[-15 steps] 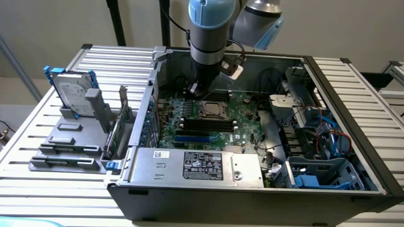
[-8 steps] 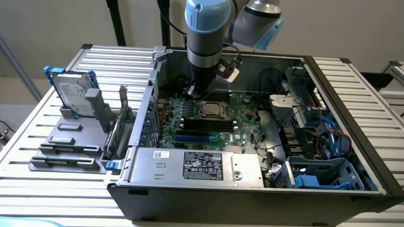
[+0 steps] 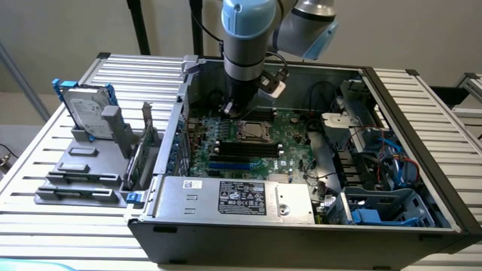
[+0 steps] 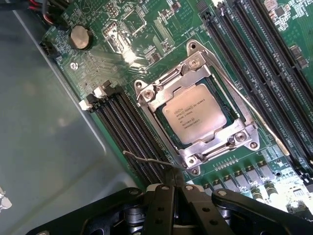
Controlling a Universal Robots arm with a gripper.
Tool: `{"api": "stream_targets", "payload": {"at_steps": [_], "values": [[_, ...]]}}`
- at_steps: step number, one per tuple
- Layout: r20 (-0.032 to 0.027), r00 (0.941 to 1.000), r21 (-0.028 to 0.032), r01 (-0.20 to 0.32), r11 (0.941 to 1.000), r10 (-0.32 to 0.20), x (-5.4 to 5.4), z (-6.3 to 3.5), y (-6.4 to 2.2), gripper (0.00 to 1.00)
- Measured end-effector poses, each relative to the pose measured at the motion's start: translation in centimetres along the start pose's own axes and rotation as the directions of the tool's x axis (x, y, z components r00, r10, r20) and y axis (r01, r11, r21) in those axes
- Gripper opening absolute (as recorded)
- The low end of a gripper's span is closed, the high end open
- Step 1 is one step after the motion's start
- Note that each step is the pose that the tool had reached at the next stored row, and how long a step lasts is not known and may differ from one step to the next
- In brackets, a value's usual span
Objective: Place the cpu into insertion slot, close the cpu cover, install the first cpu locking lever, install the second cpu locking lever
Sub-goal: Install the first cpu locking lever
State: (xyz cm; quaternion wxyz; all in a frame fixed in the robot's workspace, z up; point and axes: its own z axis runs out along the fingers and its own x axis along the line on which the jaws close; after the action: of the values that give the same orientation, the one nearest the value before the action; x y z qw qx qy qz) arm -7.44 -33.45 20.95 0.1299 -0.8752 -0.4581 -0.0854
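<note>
Down inside the open computer case [image 3: 301, 243], at the far side of the insertion slot [image 4: 224, 100] and toward the exterior view's left: find the gripper [image 4: 175, 190] clenched, fingers [image 4: 163, 210] pressed together, nothing seen pinched between them. Hangs right at a thin wire lever [image 4: 146, 159], close enough to be pushing on it, though cannot tell for sure about contact. Just past that, see the cpu [image 4: 194, 117] already seated flat in the insertion slot, printed face up, and the cpu cover [image 4: 164, 90] folded down around it as a silvery frame. Along the opposite edge, note a long lever [image 4: 244, 103] lying low beside the frame; cannot tell about its hook. Flanking all this on both sides, black memory slots [image 4: 122, 129]; farther out, green motherboard [image 4: 122, 54] with a coin cell [image 4: 79, 37].

Judged from this: seating and covering done, lever work in hand, the thin wire lever apparently not yet latched, with its free end out over the memory slots. To do it well:
- Bear on the wire close to its free end, not near the hinge.
- Press down steadily, then ease sideways under the retaining tab.
- Keep the closed tips square on the wire, to avoid slipping off onto the memory slots or the motherboard.
- Stay clear of the cover window and the chip's top.
- Ease off on meeting hard resistance rather than forcing.
</note>
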Motion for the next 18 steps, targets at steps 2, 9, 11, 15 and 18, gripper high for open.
{"api": "stream_targets", "payload": {"at_steps": [2,9,11,15,18], "values": [[0.0028,1.0000,-0.0007,0.000,1.0000,0.000,0.09,0.05,0.08,0.11],[0.0086,1.0000,0.0002,-0.001,1.0000,0.001,0.52,0.20,0.55,0.11],[0.0107,0.9999,0.0016,-0.002,1.0000,0.002,0.65,0.24,0.75,0.11],[0.0161,0.9999,0.0059,-0.004,1.0000,0.004,0.64,0.38,0.80,0.11],[0.0182,0.9998,0.0085,-0.005,0.9999,0.005,0.65,0.51,0.78,0.11]]}}
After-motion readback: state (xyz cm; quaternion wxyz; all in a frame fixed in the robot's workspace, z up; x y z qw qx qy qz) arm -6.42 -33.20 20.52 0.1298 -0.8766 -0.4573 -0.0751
